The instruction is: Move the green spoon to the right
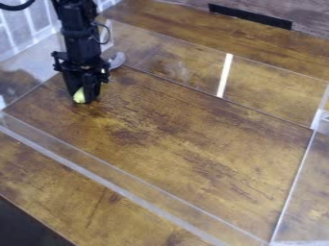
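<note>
My pincer (81, 92) points straight down at the far left of the counter (193, 144), jaws narrow around the green spoon (80, 95), which shows between the tips just above the wood. It looks light, stiff and smooth plastic, likely slippery; gripping mid-handle seems safest for carrying rightward.

A yellow-green spoon (81, 94) under the black end effector (83, 88), on streaky brown wood-grain table (193, 144).

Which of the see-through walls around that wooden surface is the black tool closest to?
The far-left corner, where the left wall meets the back one. The tool hangs there over the green spoon; the right wall and front wall stand well away.
</note>
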Available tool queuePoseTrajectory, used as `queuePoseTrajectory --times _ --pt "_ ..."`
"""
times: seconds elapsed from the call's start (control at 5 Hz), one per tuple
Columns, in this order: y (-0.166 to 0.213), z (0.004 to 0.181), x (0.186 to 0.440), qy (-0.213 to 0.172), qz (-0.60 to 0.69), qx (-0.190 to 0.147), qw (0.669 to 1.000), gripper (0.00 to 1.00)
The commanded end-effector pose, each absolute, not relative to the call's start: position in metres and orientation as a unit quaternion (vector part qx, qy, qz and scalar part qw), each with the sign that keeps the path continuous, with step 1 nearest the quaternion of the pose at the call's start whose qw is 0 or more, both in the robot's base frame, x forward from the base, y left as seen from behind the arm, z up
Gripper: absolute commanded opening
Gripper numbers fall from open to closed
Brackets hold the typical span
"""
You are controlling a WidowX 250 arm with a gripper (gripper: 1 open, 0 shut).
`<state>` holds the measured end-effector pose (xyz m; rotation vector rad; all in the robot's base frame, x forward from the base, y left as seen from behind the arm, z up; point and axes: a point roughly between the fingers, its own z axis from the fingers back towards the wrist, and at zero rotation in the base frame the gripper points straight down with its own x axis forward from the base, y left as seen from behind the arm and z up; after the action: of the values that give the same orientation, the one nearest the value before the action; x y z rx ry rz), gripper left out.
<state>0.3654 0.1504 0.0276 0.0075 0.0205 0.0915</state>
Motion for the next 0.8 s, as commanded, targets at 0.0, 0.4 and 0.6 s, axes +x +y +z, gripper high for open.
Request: queuePoseTrajectory --times 0.0,0.4,0.6 --pt "0.172 0.044 0.374 -0.015 0.023 0.013 1.000 0.00" --pt "0.179 0.043 0.377 -0.001 -0.024 0.002 1.000 0.00" --pt "0.163 0.062 0.378 -0.005 -0.029 0.021 0.999 0.00"
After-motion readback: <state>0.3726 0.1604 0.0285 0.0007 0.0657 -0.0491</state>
